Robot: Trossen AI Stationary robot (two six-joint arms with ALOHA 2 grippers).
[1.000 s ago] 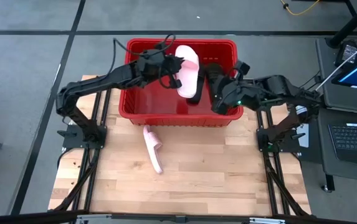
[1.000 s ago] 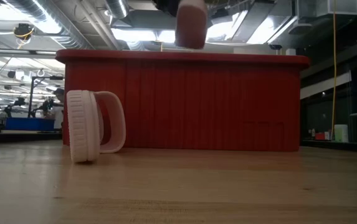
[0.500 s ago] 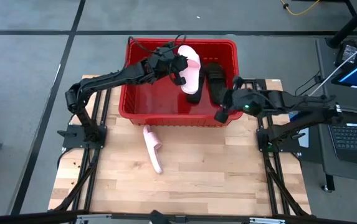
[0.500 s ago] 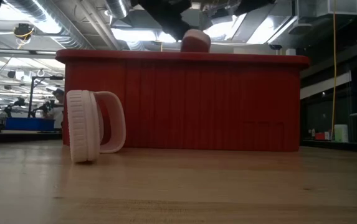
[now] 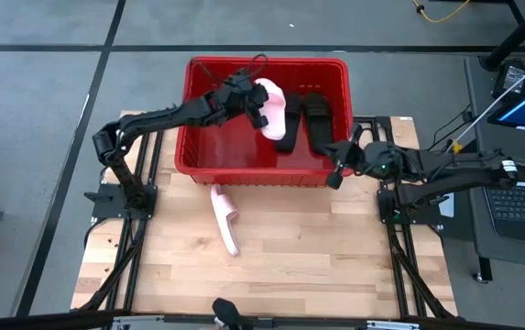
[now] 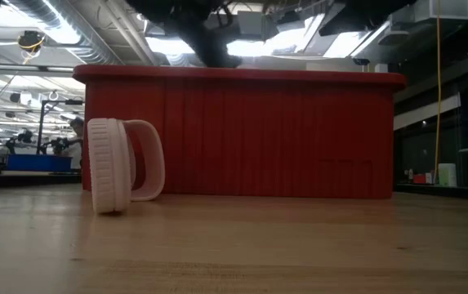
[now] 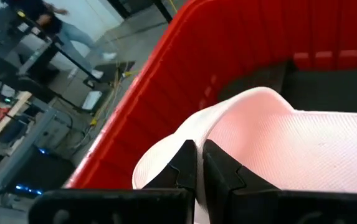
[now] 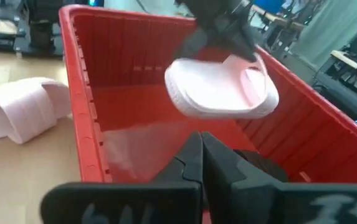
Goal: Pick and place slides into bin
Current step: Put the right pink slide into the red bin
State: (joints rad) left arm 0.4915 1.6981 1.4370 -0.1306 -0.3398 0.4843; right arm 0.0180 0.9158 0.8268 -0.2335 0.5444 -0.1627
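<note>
My left gripper (image 5: 258, 95) reaches into the red bin (image 5: 189, 119) and is shut on a pale pink slide (image 5: 271, 108), which is down inside the bin. Two black slides (image 5: 289, 124) (image 5: 318, 117) lie in the bin's right half. A second pink slide (image 5: 225, 218) stands on its side edge on the table in front of the bin; it also shows in the low view (image 6: 123, 167). My right gripper (image 5: 336, 170) is shut and empty at the bin's near right corner. My left gripper pinches the pink slide's strap (image 7: 184, 134) at its edge between its two fingers (image 7: 181, 167). In the right wrist view the fingers come from above onto the strap (image 8: 251, 70). The slide hangs below them, roughly level, clear of the bin's floor.
The bin's left half (image 5: 216, 147) shows bare red floor. The bin stands at the table's far edge, and bare wood (image 5: 317, 247) lies in front of it. A laptop (image 5: 519, 206) and a monitor stand off the table's right side.
My left gripper has gone down into the bin with the pink slide, which has sunk below the rim in the low view. My right gripper has come down and moved slightly toward the table's near edge.
</note>
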